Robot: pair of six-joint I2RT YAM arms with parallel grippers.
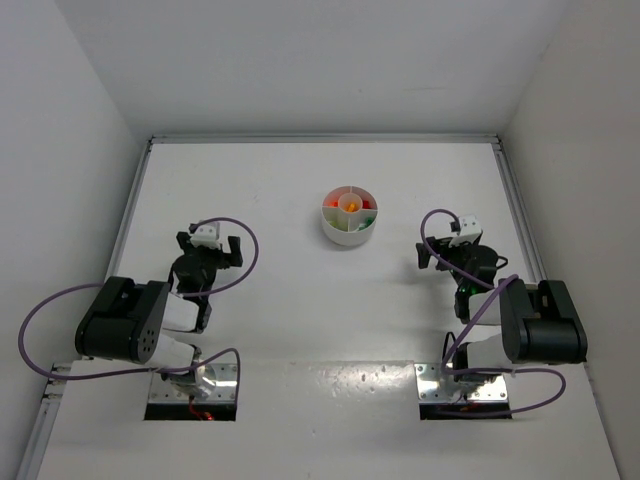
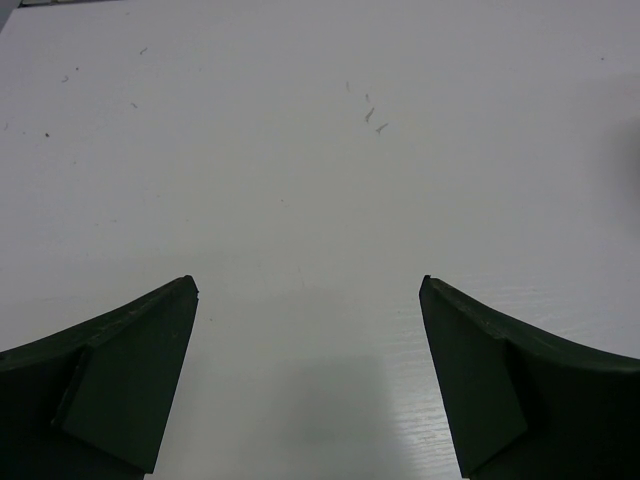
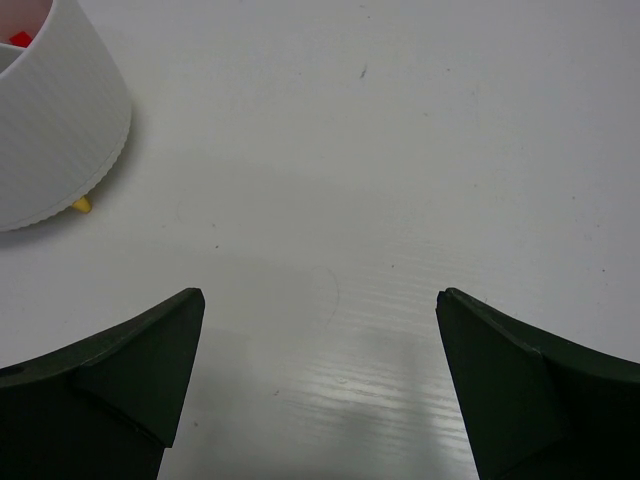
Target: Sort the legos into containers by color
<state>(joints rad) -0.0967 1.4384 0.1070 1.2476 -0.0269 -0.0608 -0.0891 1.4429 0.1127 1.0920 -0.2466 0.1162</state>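
The small round white dish (image 1: 349, 229) stands mid-table with dividers and a central cup. Red, orange, yellow and green legos (image 1: 352, 208) lie in its compartments. In the right wrist view the dish's ribbed wall (image 3: 60, 130) fills the upper left, a red lego (image 3: 20, 39) shows inside, and a tiny yellow lego (image 3: 82, 205) lies on the table at its base. My left gripper (image 1: 212, 243) (image 2: 308, 285) is open and empty, left of the dish. My right gripper (image 1: 437, 250) (image 3: 320, 295) is open and empty, right of the dish.
White walls enclose the table (image 1: 300, 320) on the left, back and right. Purple cables (image 1: 247, 250) loop off both arms. The arm bases (image 1: 190, 385) sit at the near edge.
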